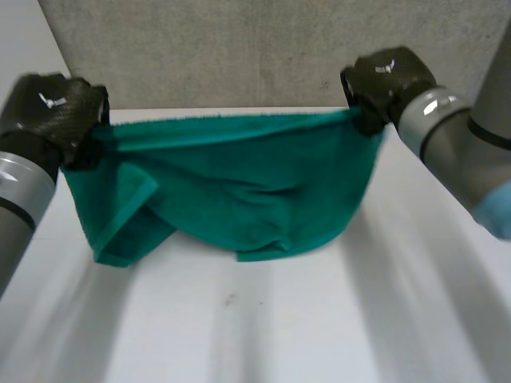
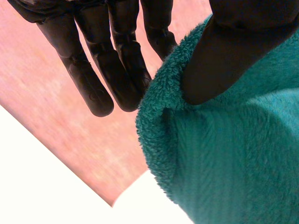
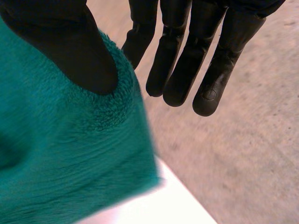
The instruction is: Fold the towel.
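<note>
A teal green towel [image 1: 239, 183] hangs stretched between my two hands above the white table [image 1: 279, 327], its lower edge sagging free above the tabletop. My left hand [image 1: 52, 108] grips the towel's upper left corner and my right hand [image 1: 387, 80] grips the upper right corner. In the left wrist view the thumb [image 2: 233, 51] presses the towel [image 2: 233, 154] at its edge, with the straight fingers [image 2: 93, 79] behind it. The right wrist view has the thumb [image 3: 65, 42] clamped on the towel [image 3: 56, 158] beside the straight fingers [image 3: 205, 70].
A grey wall [image 1: 239, 56] stands right behind the table's far edge, close to both hands. White tabletop runs from the towel toward the near side.
</note>
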{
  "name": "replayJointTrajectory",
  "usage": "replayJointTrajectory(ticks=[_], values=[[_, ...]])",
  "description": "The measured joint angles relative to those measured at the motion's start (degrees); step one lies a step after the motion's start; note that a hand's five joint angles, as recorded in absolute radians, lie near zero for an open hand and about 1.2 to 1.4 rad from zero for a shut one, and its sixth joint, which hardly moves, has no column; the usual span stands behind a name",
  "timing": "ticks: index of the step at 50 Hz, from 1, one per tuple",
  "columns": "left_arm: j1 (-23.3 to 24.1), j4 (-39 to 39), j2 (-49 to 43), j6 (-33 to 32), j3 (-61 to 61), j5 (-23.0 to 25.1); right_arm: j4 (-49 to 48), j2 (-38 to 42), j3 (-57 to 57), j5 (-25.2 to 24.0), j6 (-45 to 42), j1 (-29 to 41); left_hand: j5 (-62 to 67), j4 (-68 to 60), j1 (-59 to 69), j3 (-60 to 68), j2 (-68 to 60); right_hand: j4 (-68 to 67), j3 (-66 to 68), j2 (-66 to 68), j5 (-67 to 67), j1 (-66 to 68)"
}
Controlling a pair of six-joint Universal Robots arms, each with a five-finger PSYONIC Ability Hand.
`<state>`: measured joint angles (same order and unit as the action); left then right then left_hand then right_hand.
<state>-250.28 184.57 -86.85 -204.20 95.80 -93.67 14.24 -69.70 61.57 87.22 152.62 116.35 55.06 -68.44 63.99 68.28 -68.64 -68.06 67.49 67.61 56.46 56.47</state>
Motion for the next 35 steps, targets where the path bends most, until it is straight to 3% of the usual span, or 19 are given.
replayJointTrajectory(ticks=[7,14,20,24,29,35], values=[[0.4,0.3,-10.3,3.9,0.4,0.1,3.2,-5.3,10.4,0.0,-5.0,1.4,0.9,0.0,0.0,0.0,0.0,0.0,0.0,0.0,0.0,0.0],[0.5,0.7,-21.5,4.3,-2.5,-0.1,4.6,-0.9,11.9,0.2,-8.2,1.9,0.9,0.0,0.0,0.0,0.0,0.0,0.0,0.0,0.0,0.0],[0.4,1.4,-28.2,0.6,-11.8,-0.2,5.1,6.1,3.8,2.3,-11.5,1.8,0.9,0.0,0.0,0.0,0.0,-0.1,0.3,0.0,0.0,0.0],[0.3,3.0,-30.4,-2.1,-22.6,-0.3,2.0,12.5,-11.7,5.8,-12.2,1.7,0.9,0.0,0.0,0.0,-0.1,-0.1,0.3,0.0,0.0,0.0],[0.4,10.8,-29.1,-2.6,-34.2,-0.4,-8.9,15.7,-27.3,8.5,-10.8,1.5,0.9,0.0,0.0,0.0,-0.1,-0.1,0.3,0.0,0.0,0.0],[0.4,20.0,-24.1,-0.5,-36.7,-0.5,-21.6,11.7,-27.2,9.3,-8.7,1.5,0.9,0.0,0.0,0.1,-0.1,-0.1,0.3,0.0,0.0,0.0]])
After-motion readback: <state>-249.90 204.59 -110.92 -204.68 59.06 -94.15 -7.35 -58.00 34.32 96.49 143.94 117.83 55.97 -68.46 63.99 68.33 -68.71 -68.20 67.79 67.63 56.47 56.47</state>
